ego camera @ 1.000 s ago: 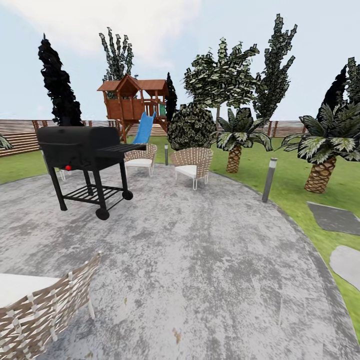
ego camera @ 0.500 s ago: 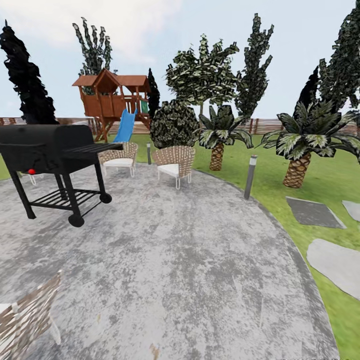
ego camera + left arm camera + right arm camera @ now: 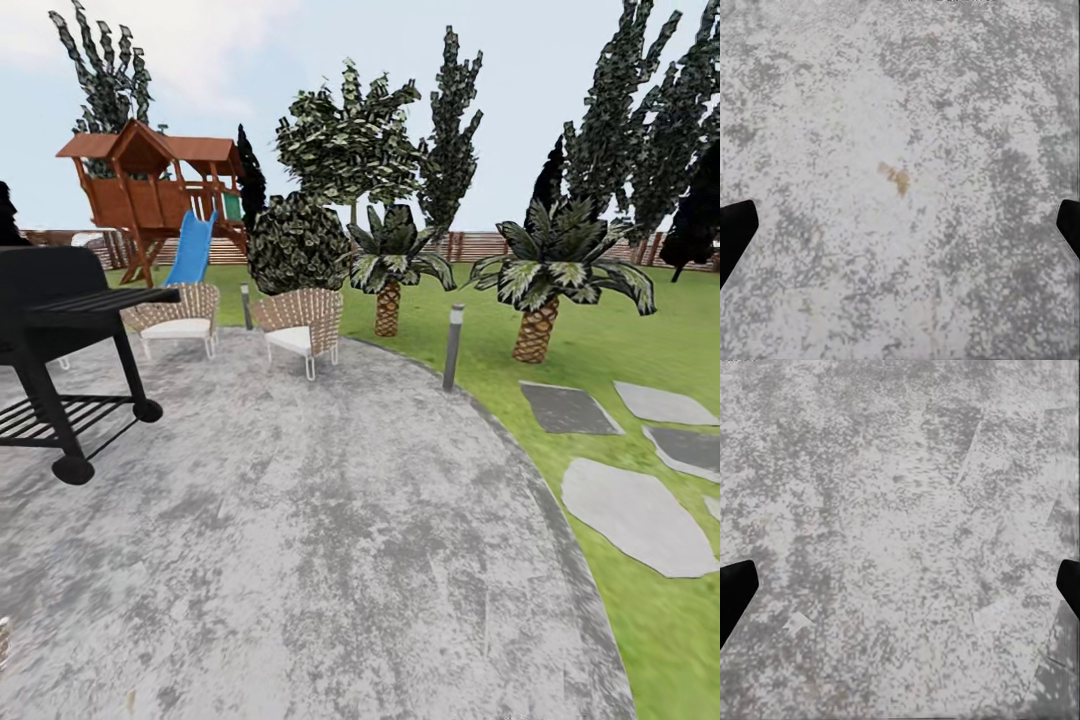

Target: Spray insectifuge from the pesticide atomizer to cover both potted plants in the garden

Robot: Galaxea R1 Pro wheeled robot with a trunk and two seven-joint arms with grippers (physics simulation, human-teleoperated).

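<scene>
Both grippers hang over the mottled grey patio. In the left wrist view the left gripper has its two dark fingertips at opposite edges of the picture, spread wide with nothing between them; below the gap, on the stone, lies a small brown-orange fleck. In the right wrist view the right gripper is spread just as wide and empty, its fingertips at the edges, over bare speckled stone with faint straight seams.

The sprayer and the low potted plants cannot be made out in any of the pictures, so their place relative to either gripper cannot be told.

From the head camera, the garden lies ahead of the robot: a black barbecue grill on wheels at the left, two wicker chairs with white cushions at the patio's far edge, a short lamp post on its rim, and green lawn beyond. Two palms stand on the grass, grey stepping stones run to the right, and a wooden playhouse with a blue slide stands before the brown slatted fence
</scene>
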